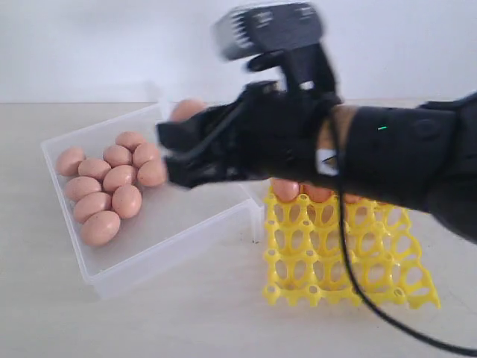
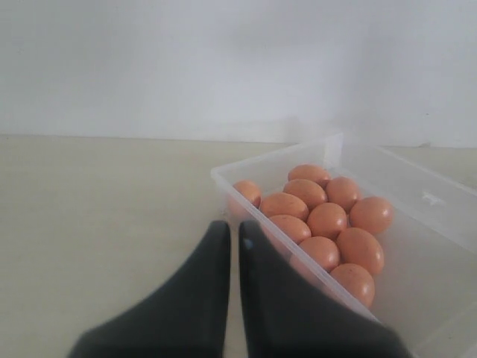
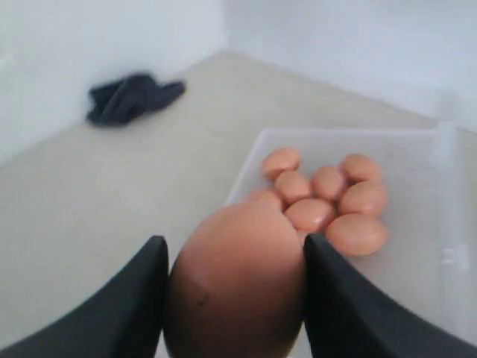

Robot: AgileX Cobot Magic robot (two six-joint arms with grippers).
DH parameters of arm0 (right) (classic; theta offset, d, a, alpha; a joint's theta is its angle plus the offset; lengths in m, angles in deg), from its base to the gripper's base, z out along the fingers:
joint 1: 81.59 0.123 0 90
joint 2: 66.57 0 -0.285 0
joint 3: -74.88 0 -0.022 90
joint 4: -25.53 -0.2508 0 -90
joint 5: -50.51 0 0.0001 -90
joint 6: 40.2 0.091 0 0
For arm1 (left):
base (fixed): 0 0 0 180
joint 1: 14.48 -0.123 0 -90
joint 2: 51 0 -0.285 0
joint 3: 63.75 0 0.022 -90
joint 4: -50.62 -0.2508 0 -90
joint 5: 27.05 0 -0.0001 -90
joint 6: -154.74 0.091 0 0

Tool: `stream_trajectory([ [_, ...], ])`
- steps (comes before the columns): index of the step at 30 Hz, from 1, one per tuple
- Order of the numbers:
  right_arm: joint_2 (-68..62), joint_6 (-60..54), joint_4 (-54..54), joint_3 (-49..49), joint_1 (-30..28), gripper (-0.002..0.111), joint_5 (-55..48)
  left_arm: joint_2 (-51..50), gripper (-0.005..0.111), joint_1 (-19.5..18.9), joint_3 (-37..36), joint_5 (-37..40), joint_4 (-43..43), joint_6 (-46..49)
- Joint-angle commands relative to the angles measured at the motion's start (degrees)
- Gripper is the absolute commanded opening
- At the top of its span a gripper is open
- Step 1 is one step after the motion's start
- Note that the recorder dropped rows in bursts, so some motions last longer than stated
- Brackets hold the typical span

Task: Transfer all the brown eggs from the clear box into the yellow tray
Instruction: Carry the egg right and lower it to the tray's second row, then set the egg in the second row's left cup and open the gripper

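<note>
My right gripper (image 3: 235, 242) is clamped on one pinkish-brown egg (image 3: 235, 298) over the shallow clear plastic box (image 1: 168, 242) (left gripper (image 2: 232, 233) pinched together), so I'd carry it gently toward 4 o'clock into a free cup of the bright yellow lattice tray (image 1: 387, 280).

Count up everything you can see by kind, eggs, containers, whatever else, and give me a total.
brown eggs: 12 (11 in box, 1 held; tray's eggs partly hidden by arm, uncounted)
clear box: 1
yellow tray: 1
dark cloth: 1
Total: 15
</note>
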Motion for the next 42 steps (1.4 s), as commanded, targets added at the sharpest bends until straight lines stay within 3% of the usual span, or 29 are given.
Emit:
stream_trajectory([
  [1,3.34,0.11,-9.35,-7.44,-12.35,0.000,14.90,0.20,0.004,-0.11,-0.15,-0.15,-0.07,-0.10],
  [8,-4.50,3.54,-1.73,-7.23,-23.43,0.000,16.21,0.20,0.004,-0.11,-0.15,-0.15,-0.07,-0.10],
  [11,-10.07,16.53,17.13,-4.82,-27.29,0.000,18.77,0.20,0.004,-0.11,-0.15,-0.15,-0.07,-0.10],
  [14,-16.34,35.31,41.03,-0.64,-32.47,0.000,30.25,0.20,0.004,-0.11,-0.15,-0.15,-0.07,-0.10],
  [17,-22.24,41.46,54.42,3.95,-36.43,0.000,45.16,0.20,0.004,-0.11,-0.15,-0.15,-0.07,-0.10],
  [19,-24.39,42.01,58.52,5.90,-38.16,0.000,48.00,0.20,0.004,-0.11,-0.15,-0.15,-0.07,-0.10],
  [26,-26.04,36.31,68.65,6.50,-41.41,0.000,40.65,0.20,0.004,-0.11,-0.15,-0.15,-0.07,-0.10],
  [33,-26.14,28.53,66.62,6.50,-41.17,0.000,37.27,0.20,0.004,-0.11,-0.15,-0.15,-0.07,-0.10],
  [37,-26.14,27.77,64.84,6.50,-38.78,0.000,33.43,0.20,0.004,-0.11,-0.15,-0.15,-0.07,-0.10],
  [42,-26.14,20.99,60.02,6.65,-30.65,0.000,15.29,0.20,0.004,-0.11,-0.15,-0.05,-0.07,-0.10],
])
